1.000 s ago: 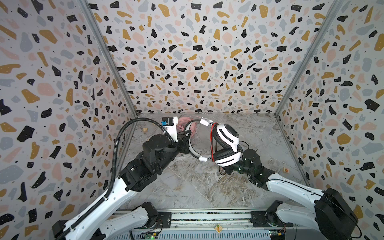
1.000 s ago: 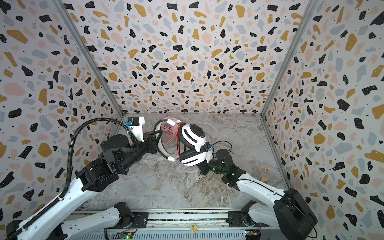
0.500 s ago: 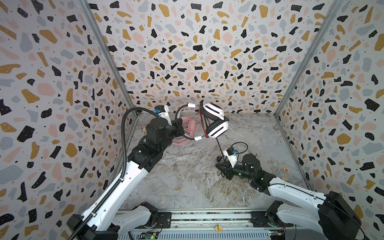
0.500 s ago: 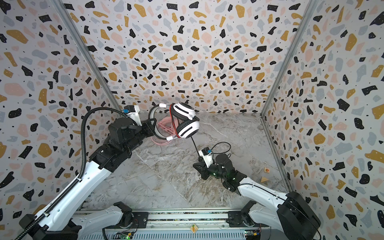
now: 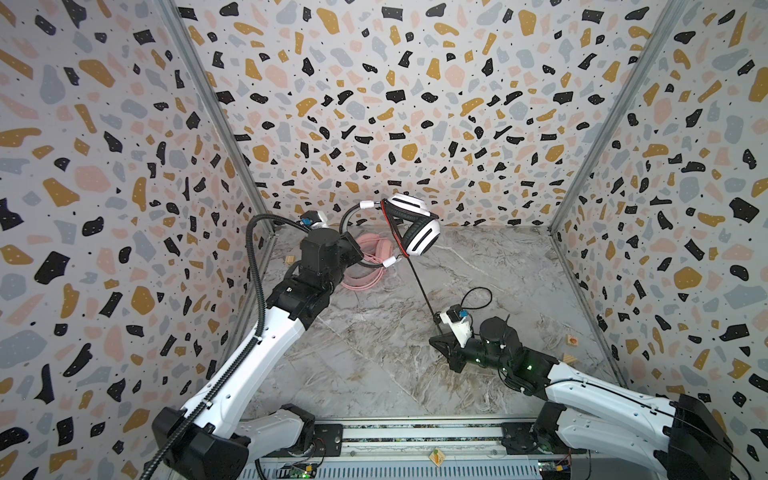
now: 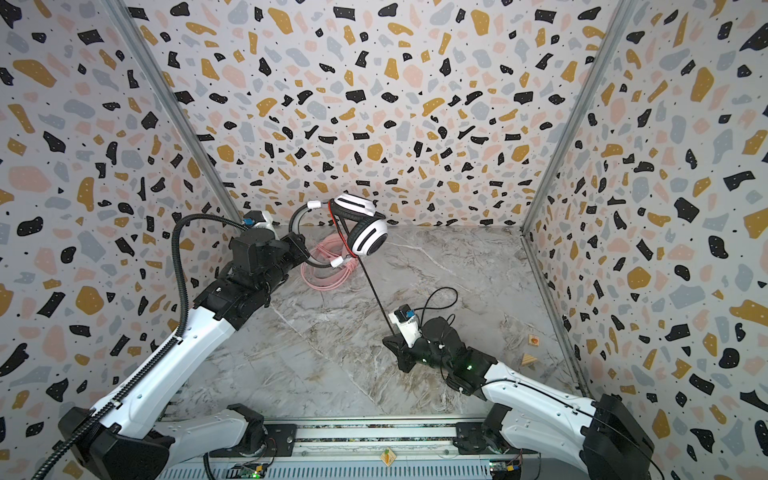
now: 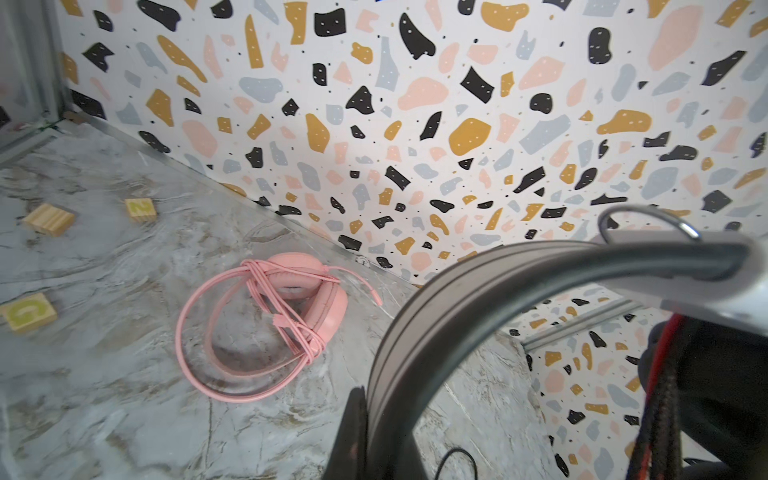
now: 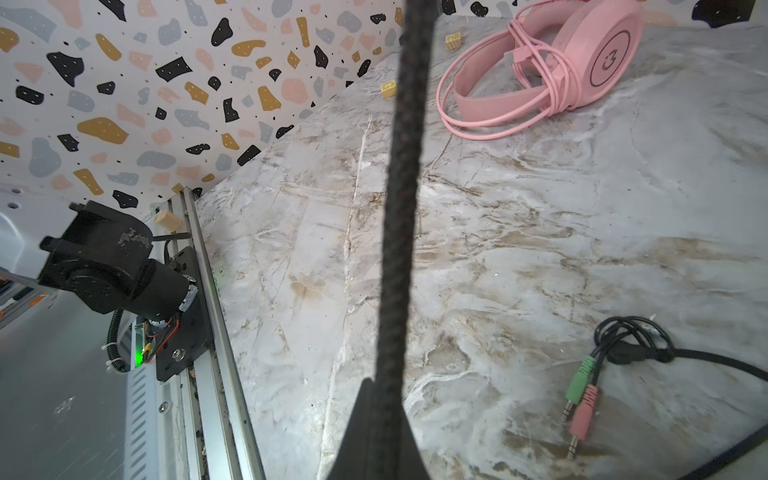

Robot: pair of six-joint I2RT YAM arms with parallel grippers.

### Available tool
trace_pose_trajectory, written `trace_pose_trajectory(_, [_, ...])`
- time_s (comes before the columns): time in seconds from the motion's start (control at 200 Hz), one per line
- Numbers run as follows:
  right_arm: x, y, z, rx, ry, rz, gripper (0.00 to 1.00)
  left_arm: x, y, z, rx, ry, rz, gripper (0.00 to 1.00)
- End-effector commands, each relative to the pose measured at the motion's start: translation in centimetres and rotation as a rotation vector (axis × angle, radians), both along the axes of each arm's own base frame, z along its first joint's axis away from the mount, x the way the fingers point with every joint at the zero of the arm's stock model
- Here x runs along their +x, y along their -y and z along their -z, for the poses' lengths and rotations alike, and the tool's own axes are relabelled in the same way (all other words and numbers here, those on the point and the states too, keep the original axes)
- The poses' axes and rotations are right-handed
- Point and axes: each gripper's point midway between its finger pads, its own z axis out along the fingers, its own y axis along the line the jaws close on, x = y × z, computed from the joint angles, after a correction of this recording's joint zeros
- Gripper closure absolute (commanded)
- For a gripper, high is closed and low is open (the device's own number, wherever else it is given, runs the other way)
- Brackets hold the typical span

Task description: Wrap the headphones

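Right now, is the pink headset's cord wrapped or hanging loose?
Wrapped: the pink cord is wound several times across the pink headset on the table, with one wide loop lying beside it.

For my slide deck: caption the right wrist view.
Taut black cord stretches from shut jaws; pink headset and audio plugs lie on the marble tabletop.

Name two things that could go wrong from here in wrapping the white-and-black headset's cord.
1. The black braided cord runs taut from the white-and-black headset to the shut right gripper; more pull could tug the black headband out of the jaws of the left gripper.
2. The cord's loose end with green and pink plugs lies on the marble-patterned table and may snag.
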Motion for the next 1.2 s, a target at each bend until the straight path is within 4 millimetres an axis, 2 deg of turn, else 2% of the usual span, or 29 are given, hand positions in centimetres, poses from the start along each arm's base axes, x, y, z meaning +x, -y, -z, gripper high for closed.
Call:
trace_pose_trajectory(0.0, [-0.4, 0.5, -0.7, -0.079, 0.030, 0.026, 0.93, 0.7, -2.4, -5.0, -0.080, 0.156, -0.139, 1.00])
trace_pose_trajectory(0.225, [-2.0, 0.1, -2.4, -0.121, 0.077, 0.018, 0.93, 2.1, -4.9, -2.8, -0.042, 0.123, -0.287, 1.00])
trace_pose_trajectory(0.38, [-2.8, -0.3, -3.1, -0.143, 0.097, 0.005, 0.93, 3.5, -5.1, -1.7, -0.003, 0.097, -0.326, 1.00])
trace_pose_trajectory(0.501, [-3.3, -0.4, -4.1, -0.147, 0.109, 0.004, 0.93, 4.2, -5.7, -1.3, 0.099, 0.074, -0.372, 1.00])
trace_pose_trajectory(0.676, [-3.2, -0.1, -5.7, -0.153, 0.144, 0.030, 0.93, 3.8, -6.0, -0.3, 0.255, 0.052, -0.418, 1.00])
trace_pose_trajectory(0.766, [-2.9, 0.3, -6.8, -0.165, 0.174, 0.044, 0.93, 3.2, -5.2, 0.3, 0.344, 0.041, -0.422, 1.00])
trace_pose_trajectory(0.981, [-1.4, 1.7, -10.3, -0.198, 0.285, 0.122, 0.93, 1.2, -1.5, 2.1, 0.586, 0.028, -0.342, 1.00])
trace_pose_trajectory(1.196, [-0.3, 3.1, -15.0, -0.171, 0.393, 0.201, 0.93, -1.1, 2.2, 3.4, 0.812, 0.014, -0.245, 1.00])
